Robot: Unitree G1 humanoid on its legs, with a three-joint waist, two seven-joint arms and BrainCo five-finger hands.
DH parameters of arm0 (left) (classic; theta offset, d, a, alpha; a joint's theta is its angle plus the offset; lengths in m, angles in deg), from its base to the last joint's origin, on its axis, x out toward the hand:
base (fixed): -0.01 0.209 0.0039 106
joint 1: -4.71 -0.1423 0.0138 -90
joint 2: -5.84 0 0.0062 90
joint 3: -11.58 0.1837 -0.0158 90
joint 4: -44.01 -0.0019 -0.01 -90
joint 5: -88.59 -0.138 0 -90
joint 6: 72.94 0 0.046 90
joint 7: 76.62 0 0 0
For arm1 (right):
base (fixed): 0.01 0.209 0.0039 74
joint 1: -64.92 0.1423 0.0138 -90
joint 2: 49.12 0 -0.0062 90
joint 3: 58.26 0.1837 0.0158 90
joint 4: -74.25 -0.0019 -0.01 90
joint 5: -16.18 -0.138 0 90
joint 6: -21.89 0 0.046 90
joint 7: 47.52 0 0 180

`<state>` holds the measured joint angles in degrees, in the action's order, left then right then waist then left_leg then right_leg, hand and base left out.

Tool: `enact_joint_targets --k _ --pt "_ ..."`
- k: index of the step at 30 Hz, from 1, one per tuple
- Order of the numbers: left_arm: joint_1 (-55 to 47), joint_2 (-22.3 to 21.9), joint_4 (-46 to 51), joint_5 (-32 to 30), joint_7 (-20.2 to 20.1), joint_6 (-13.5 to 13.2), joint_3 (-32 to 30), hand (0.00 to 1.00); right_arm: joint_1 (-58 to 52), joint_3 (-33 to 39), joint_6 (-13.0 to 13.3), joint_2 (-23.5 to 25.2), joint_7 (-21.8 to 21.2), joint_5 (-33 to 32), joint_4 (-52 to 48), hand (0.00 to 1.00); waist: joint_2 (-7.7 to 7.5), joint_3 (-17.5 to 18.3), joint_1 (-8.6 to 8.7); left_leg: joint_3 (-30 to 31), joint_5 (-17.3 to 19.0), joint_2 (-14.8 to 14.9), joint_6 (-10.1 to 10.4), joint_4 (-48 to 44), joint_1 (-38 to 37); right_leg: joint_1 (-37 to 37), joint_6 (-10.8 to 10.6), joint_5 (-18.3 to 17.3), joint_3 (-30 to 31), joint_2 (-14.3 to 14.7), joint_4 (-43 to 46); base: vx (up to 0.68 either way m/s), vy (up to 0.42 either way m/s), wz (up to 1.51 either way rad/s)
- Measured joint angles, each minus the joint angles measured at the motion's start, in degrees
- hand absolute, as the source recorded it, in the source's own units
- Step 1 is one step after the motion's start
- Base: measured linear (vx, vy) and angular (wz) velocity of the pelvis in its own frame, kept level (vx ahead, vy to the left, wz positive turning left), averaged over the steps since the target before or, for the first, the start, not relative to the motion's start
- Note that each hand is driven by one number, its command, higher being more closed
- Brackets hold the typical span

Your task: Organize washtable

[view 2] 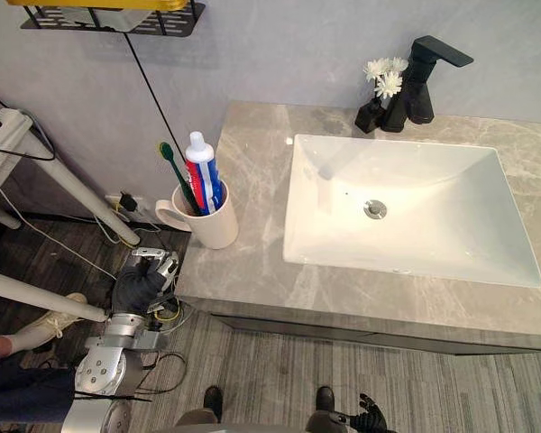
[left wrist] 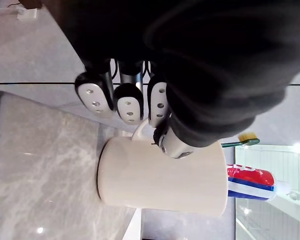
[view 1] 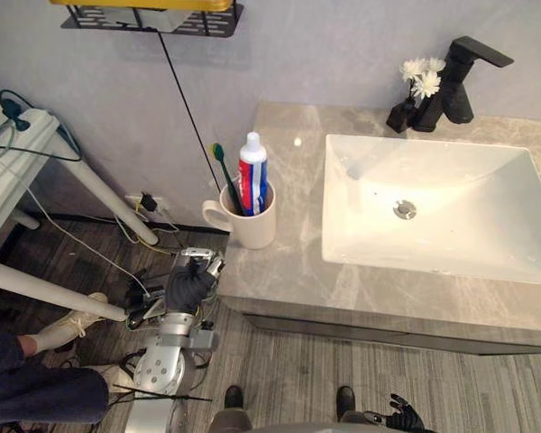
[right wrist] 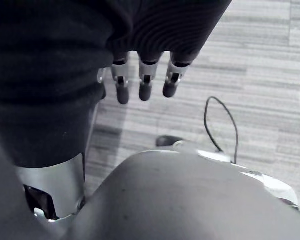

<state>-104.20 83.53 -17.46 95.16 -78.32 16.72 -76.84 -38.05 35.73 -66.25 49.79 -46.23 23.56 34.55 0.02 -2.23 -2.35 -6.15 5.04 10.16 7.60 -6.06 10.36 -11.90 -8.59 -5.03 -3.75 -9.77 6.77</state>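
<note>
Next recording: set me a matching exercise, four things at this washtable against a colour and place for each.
Things:
1. toothbrush
2. faucet
3. flowers
4. left hand

Descriptions:
A. white, beside the faucet
B. green, standing in the mug
C. black, behind the basin
D. dark-covered, off the counter's left edge

Pairs: 1-B, 2-C, 3-A, 4-D

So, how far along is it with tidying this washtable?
Seemingly done: the toothbrush and toothpaste stand in the mug on the counter. In hand: nothing; the left hand is closed beside the counter's edge near the mug, and the right hand hangs low, open. Left: perhaps shifting the mug further from the edge.
</note>
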Motion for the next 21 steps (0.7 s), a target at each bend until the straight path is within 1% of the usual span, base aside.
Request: enact_joint_targets --k 2,12,16,21 --pt "0.27 0.00 0.00 -0.02 0.60 0.01 -0.04 1.00 0.21 -0.43 -0.05 -0.20 -0.02 0.03 -0.03 0.00 -0.01 0.00 -0.01 -0.35 0.00 0.00 -0.01 0.00 0.18 -0.47 0.03 0.08 0.40 0.02 0.04 -0.01 0.000 -0.07" --pt "2.72 0.17 0.00 -0.02 0.59 0.15 0.00 1.00 0.36 -0.83 -0.03 -0.27 -0.08 0.05 -0.52 0.00 -0.23 0.02 0.04 -1.22 -0.04 0.20 -0.05 -0.11 1.23 -2.21 0.47 0.60 1.05 0.26 0.10 -0.01 -0.004 -0.05" --pt "4.56 1.91 -0.10 -0.02 0.78 0.17 0.01 1.00 0.50 -2.35 -0.04 -0.78 -0.06 0.12 -1.30 0.00 -0.35 0.06 0.02 -1.61 -0.15 1.01 0.07 -0.23 2.18 -3.45 0.80 0.83 1.43 1.11 0.16 -0.03 -0.032 -0.07" --pt "7.24 2.29 -1.38 -0.11 1.89 0.62 0.01 1.00 0.99 -2.85 -0.28 -0.94 -0.08 1.23 -1.33 0.00 -0.37 0.05 0.17 -1.73 -0.39 1.09 0.06 -0.23 2.47 -3.85 0.87 0.95 1.68 1.23 0.15 -0.01 -0.012 -0.02"
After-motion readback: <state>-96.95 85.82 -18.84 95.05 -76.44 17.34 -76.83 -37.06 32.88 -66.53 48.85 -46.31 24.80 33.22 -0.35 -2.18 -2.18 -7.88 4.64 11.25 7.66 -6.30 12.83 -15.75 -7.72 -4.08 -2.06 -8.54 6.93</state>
